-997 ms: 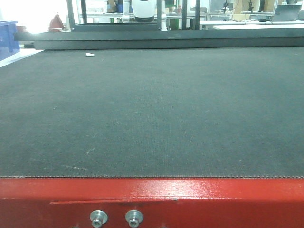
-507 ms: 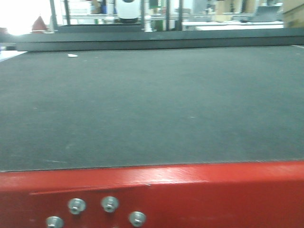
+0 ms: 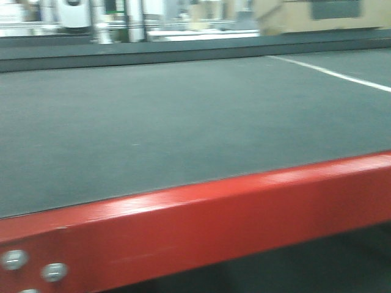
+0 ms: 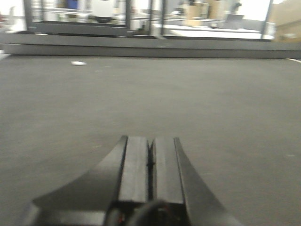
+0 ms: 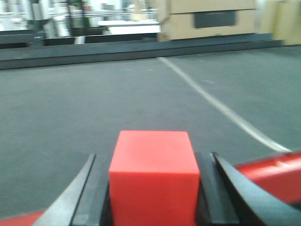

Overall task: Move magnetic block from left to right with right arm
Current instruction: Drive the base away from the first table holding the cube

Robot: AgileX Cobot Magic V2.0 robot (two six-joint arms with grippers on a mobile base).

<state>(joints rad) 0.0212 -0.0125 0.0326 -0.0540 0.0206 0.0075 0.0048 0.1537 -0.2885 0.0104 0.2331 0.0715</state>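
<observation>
The magnetic block (image 5: 153,174), a plain red cube, fills the lower middle of the right wrist view. My right gripper (image 5: 153,156) is shut on it, with a black finger pressed against each side face. The cube hangs just short of the red table edge (image 5: 275,170), not over the dark mat (image 5: 94,103). My left gripper (image 4: 150,139) is shut with nothing between its pads and is held well above table height. Neither gripper nor the block shows in the front view.
The front view shows the dark mat (image 3: 183,122) and the glossy red table edge (image 3: 214,213) with bolts at lower left. A white line (image 3: 333,73) crosses the mat at right. Cardboard boxes (image 5: 211,19) stand beyond the far rim. A white scrap (image 4: 78,62) lies left of centre in the left wrist view.
The front view has swung to the right. The background slid left, the red edge now runs tilted, and the white line and a cardboard box have come into view.
</observation>
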